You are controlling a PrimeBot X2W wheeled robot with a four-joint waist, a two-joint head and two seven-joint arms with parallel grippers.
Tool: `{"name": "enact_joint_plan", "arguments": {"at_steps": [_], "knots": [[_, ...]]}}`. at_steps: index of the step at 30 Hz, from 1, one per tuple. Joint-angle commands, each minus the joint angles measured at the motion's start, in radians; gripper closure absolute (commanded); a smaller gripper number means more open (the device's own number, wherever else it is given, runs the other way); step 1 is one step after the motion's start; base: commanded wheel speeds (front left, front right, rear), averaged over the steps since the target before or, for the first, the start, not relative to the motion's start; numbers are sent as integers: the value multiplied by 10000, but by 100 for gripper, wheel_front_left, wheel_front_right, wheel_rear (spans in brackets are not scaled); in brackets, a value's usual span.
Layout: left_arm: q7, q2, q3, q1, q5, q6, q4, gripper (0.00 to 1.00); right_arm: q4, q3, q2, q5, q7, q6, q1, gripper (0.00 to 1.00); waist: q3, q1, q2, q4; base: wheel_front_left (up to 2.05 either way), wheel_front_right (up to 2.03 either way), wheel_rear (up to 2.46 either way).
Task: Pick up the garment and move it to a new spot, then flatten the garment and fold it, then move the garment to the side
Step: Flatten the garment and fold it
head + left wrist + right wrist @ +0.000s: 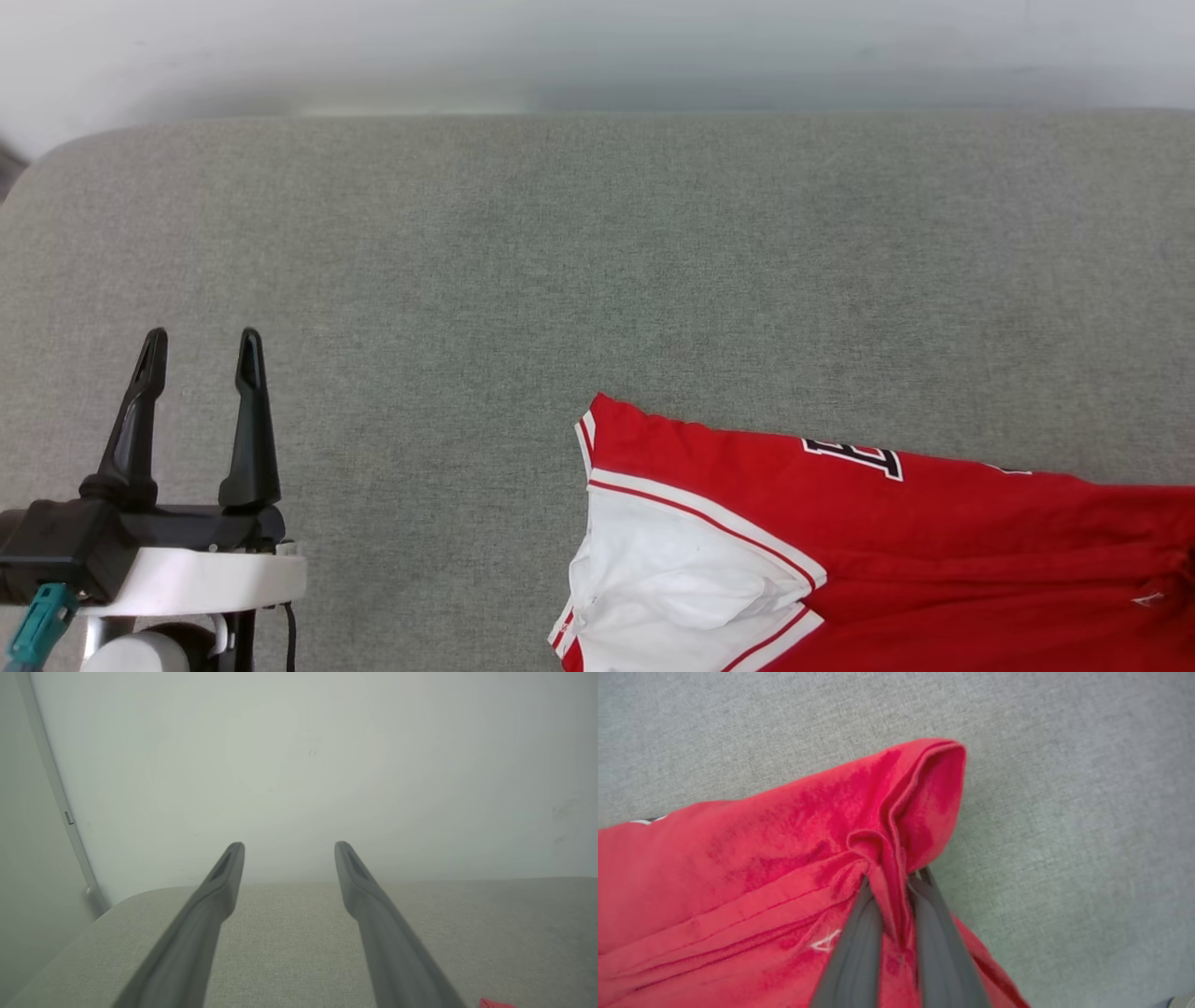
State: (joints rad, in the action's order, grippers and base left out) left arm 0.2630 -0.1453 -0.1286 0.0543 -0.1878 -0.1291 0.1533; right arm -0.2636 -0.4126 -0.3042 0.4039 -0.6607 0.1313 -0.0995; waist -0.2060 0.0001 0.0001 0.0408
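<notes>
Left gripper sits closest, lower left, fingers spread, holding nothing. Grey padded surface carries the garment at its near right part, rumpled and running off frame, well apart from that gripper. Right gripper is clenched on a bunched red fold near a corner. Looks like grasp made only; lift, move, flatten, fold and side move all left. Long axis runs left-right, white sleeve end toward robot's left.
</notes>
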Motion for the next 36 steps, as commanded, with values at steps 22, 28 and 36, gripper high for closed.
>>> {"name": "enact_joint_plan", "arguments": {"at_steps": [22,28,36], "knots": [[21,517,172,-284,-516,-14,23,0,5289,2415,2062,1499,-3379,-7,1415,100,718,-1,-1,-78,0,0,0],[21,536,212,-133,-749,-14,130,0,5554,3335,2476,2183,-3659,-7,1135,100,637,-1,-1,217,0,0,0],[21,503,97,-166,-726,-15,36,0,5228,4612,2556,3563,-3212,-7,914,100,587,-1,-1,546,0,0,0]]}}
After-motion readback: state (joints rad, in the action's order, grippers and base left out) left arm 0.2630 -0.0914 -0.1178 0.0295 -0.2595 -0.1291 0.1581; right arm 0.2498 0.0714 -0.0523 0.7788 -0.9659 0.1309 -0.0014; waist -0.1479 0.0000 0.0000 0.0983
